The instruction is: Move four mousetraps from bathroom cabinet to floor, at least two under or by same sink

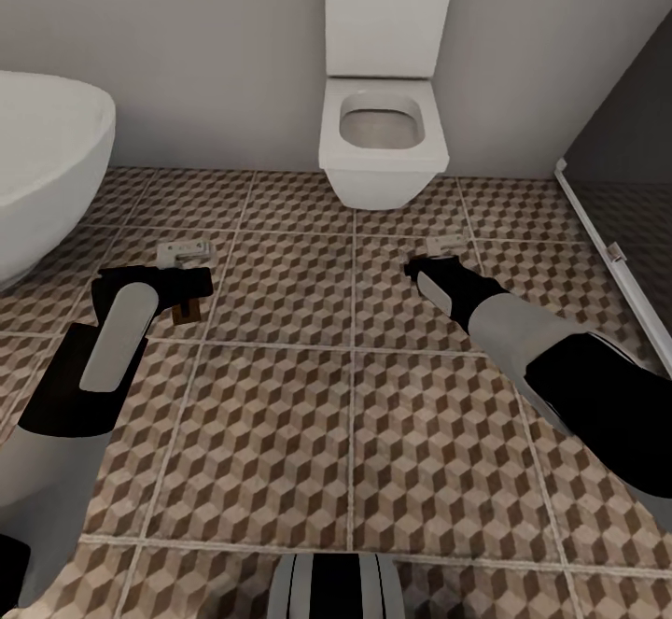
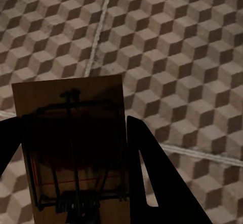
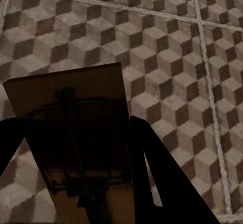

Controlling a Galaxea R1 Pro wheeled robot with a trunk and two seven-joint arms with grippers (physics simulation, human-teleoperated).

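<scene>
Each pincer, left [image 2: 76,183] and right [image 3: 76,183], clamps a mousetrap [image 2: 76,143] [image 3: 76,127] lengthwise, board pointing out past the fingertips

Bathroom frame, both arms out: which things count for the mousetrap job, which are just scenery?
Job:
- mousetrap in left gripper, fingers on either side
- mousetrap in right gripper
- tiled floor
- sink

Scenery:
- toilet
- grey wall
- shower door rail

Bathroom: white toilet [image 1: 383,124], basin [image 1: 42,171], cube-patterned floor tiles [image 1: 280,432].
</scene>
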